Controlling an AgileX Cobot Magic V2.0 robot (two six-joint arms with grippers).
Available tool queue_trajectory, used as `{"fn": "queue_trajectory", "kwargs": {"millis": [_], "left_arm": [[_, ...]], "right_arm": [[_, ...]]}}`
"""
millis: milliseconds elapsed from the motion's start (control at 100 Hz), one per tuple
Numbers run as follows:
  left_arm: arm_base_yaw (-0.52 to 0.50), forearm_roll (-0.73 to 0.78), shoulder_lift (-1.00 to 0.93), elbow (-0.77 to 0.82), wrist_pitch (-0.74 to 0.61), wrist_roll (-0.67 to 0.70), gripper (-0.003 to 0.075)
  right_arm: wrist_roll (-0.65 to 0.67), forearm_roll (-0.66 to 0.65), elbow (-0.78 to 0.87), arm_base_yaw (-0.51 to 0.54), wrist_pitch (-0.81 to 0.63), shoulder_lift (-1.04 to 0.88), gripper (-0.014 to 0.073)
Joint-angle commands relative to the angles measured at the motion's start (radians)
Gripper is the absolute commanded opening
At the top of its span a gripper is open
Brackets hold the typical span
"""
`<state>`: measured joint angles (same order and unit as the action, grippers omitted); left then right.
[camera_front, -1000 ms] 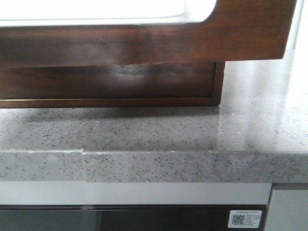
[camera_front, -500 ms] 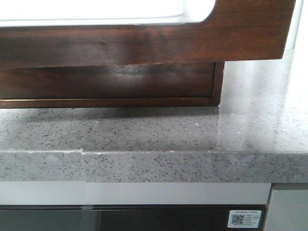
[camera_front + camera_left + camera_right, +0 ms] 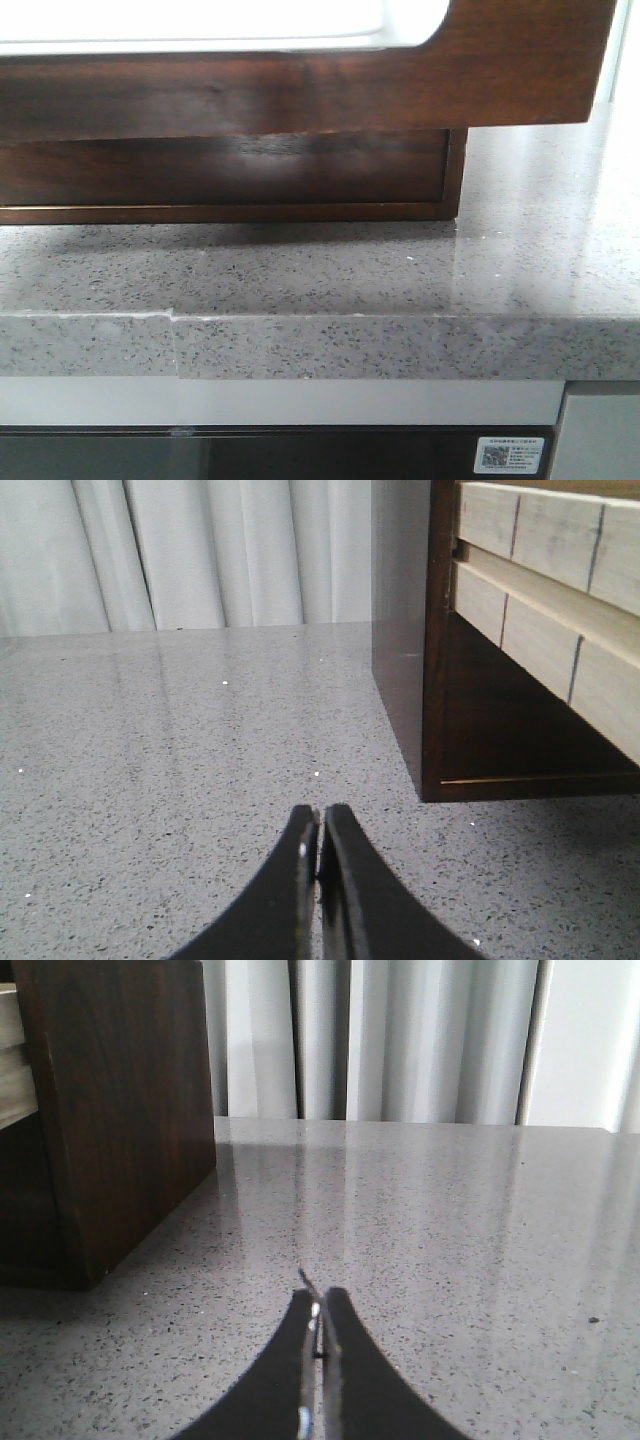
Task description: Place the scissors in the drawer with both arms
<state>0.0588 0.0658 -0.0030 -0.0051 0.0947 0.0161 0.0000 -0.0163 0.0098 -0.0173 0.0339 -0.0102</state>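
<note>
The drawer [image 3: 300, 90] is dark glossy brown with a wide round-cornered cut-out showing white along its top. It stands pulled out, overhanging the cabinet body [image 3: 230, 170]. Its pale wood side [image 3: 560, 590] shows in the left wrist view. The scissors are out of view. My left gripper [image 3: 319, 822] is shut and empty, low over the counter beside the cabinet. My right gripper [image 3: 318, 1302] is shut too, on the cabinet's other side; a thin dark sliver [image 3: 304, 1277] pokes out at its tips, and I cannot tell what it is. Neither gripper shows in the front view.
The cabinet stands on a grey speckled stone counter [image 3: 300, 270], whose front edge has a seam [image 3: 174, 320]. White curtains [image 3: 200, 550] hang behind the counter. The dark cabinet side [image 3: 120, 1100] is close to the right gripper.
</note>
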Motion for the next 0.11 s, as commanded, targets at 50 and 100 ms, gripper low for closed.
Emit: {"fn": "queue_trajectory", "kwargs": {"millis": [50,100], "left_arm": [[0.007,-0.003,-0.031,0.036,-0.081,0.011,-0.0020],[0.007,-0.003,-0.031,0.036,-0.081,0.011,-0.0020]], "right_arm": [[0.000,-0.002,0.017,0.005,-0.077,-0.021,-0.0069],[0.000,-0.002,0.017,0.005,-0.077,-0.021,-0.0069]]}}
